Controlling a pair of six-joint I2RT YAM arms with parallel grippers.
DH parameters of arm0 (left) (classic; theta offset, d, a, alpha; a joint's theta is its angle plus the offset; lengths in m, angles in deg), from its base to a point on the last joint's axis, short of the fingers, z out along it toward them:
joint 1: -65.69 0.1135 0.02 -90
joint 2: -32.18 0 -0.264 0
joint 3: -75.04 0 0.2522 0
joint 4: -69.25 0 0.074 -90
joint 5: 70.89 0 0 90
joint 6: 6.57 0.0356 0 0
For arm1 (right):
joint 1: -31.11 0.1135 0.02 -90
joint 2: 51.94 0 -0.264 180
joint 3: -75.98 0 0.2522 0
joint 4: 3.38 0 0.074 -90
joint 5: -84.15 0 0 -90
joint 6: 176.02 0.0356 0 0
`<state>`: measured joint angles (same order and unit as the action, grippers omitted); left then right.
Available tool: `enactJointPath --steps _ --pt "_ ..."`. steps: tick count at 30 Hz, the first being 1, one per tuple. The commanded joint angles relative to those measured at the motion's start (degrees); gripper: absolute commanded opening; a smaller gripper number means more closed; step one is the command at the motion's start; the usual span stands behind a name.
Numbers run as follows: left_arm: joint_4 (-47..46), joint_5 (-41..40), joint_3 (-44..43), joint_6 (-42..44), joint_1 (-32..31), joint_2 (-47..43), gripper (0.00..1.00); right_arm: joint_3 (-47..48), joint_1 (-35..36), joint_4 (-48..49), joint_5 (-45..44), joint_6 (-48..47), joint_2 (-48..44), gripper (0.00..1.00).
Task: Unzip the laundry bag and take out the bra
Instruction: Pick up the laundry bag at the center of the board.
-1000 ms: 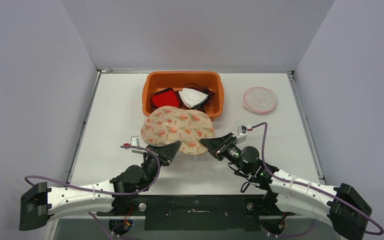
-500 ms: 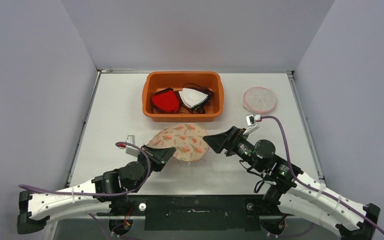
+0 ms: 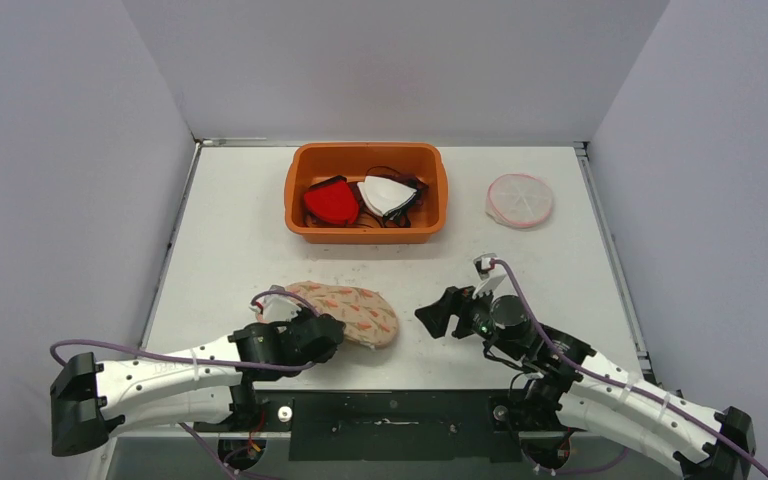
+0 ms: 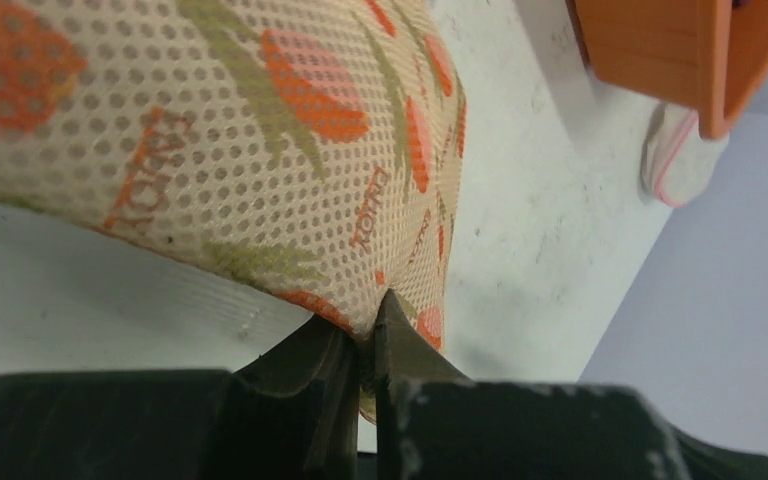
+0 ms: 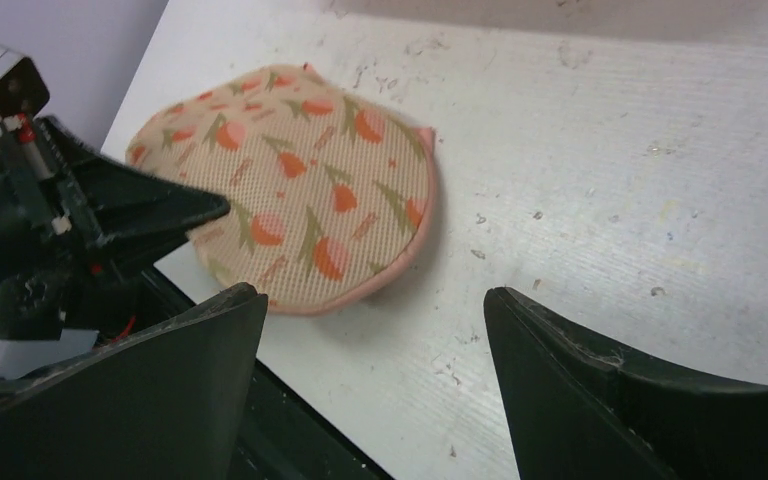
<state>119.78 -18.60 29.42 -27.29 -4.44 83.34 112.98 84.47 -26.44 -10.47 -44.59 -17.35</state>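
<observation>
The laundry bag (image 3: 345, 310) is a round beige mesh pouch with an orange flower print and a pink rim, held up off the table near the front edge. My left gripper (image 3: 332, 330) is shut on its near edge; the mesh (image 4: 260, 150) is pinched between the fingertips (image 4: 400, 335). My right gripper (image 3: 434, 315) stands open to the right of the bag (image 5: 295, 185), apart from it, with nothing between its fingers. No zipper pull shows. The bra inside the bag is hidden.
An orange bin (image 3: 366, 161) at the back centre holds red and white bra cups. A second round pouch (image 3: 519, 199), white with a pink rim, lies at the back right. The table's front edge (image 5: 290, 400) runs right below the bag.
The right gripper has let go of the bag and drawn back to the right. The left gripper has pulled the bag down and towards the front left, and it now hangs from that gripper.
</observation>
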Motion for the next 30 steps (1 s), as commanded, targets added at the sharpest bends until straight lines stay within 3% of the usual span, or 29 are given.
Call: enactJointPath --steps 1,9,14,18,30 --pt "-3.0 1.4 0.3 -2.6 4.9 0.0 0.00 0.9 0.6 5.6 7.9 -3.6 2.1 0.81" --pt "-3.5 3.9 -3.9 -1.2 9.5 5.6 0.00 -1.3 1.8 14.1 14.5 -2.0 9.3 0.71" --pt "-5.0 5.6 -2.6 -2.6 10.7 6.6 0.00 0.4 7.8 18.1 8.9 -0.9 17.8 0.65" --pt "-7.2 6.0 -1.3 -2.8 11.6 5.6 0.00 2.2 8.7 20.6 8.7 -0.7 24.8 0.62" --pt "-8.3 9.1 -1.3 -2.1 13.1 5.6 0.00 -3.2 8.5 43.8 7.6 -0.9 32.3 0.64"
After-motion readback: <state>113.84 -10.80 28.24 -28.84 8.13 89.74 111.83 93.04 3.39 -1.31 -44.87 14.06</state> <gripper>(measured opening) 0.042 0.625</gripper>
